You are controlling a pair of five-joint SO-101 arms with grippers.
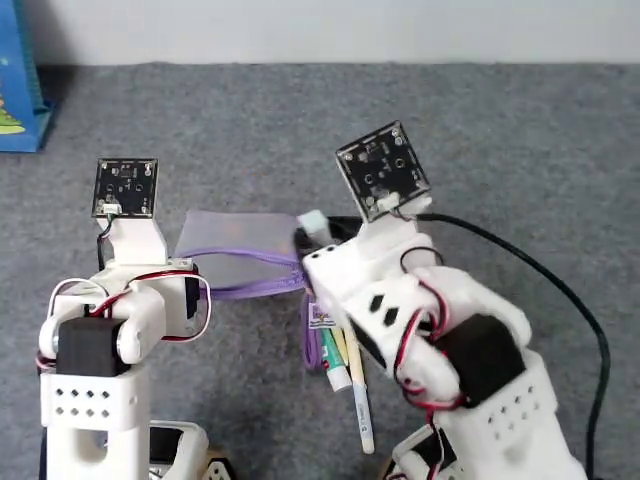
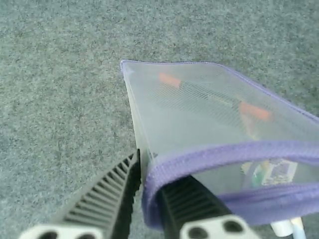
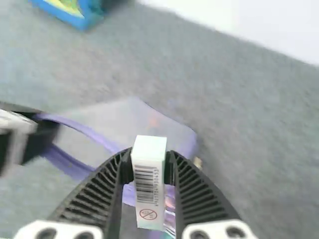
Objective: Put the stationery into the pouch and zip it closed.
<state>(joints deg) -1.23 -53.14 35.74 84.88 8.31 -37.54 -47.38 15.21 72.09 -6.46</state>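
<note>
A translucent pouch (image 1: pixel 232 243) with a purple zip edge is held up by its rim over the grey carpet, mouth open toward the right arm. My left gripper (image 2: pixel 147 174) is shut on the pouch's purple rim (image 2: pixel 199 159) at its near corner; orange-tipped items (image 2: pixel 254 110) show through the mesh. My right gripper (image 3: pixel 148 160) is shut on a pale green and white block with a barcode (image 3: pixel 148 191), held above the pouch (image 3: pixel 114 124) near its mouth. In the high view the block (image 1: pixel 313 222) sticks out of the right gripper (image 1: pixel 320 238). Several pens (image 1: pixel 352 380) lie beside the pouch mouth under the right arm.
A blue box (image 1: pixel 18 90) stands at the back left edge of the carpet. A black cable (image 1: pixel 560 290) runs along the right side behind the right arm. The left gripper (image 3: pixel 17 139) appears across the pouch in the right wrist view.
</note>
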